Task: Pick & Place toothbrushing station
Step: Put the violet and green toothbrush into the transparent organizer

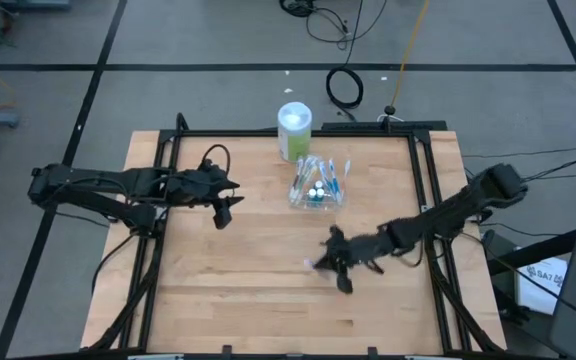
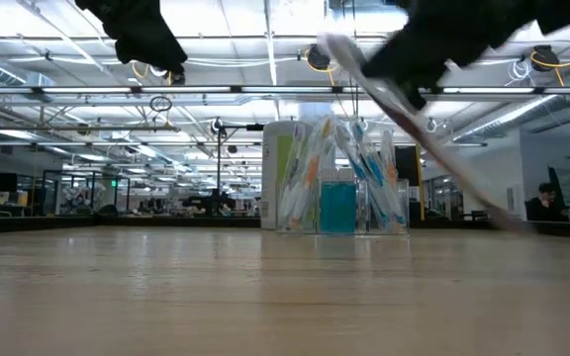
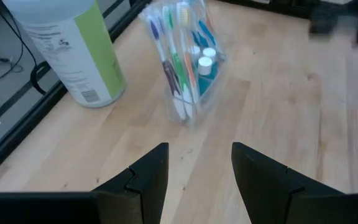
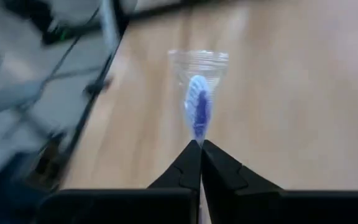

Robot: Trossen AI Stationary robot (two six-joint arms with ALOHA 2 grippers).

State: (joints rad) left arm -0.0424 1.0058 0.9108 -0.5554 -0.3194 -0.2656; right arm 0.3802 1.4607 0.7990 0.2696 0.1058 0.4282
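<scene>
A clear plastic holder stands on the table at the far middle. It holds several toothbrushes and small teal tubes with white caps, and it also shows in the left wrist view and the low view. My right gripper is above the table's middle right, shut on a single toothbrush with blue bristles in a clear wrapper. My left gripper hovers open and empty to the left of the holder and points toward it. My right gripper pinches the toothbrush between its two fingertips, on the handle just behind the bristled head. The head sticks out beyond the fingers. In the low view the white handle slants steeply down below the gripper. I cannot tell whether its lower end touches the table.
A white and green cylindrical container stands just beyond the holder, near the table's far edge. Black frame rails run along the table's left and right sides. Bare wood lies across the near half of the table.
</scene>
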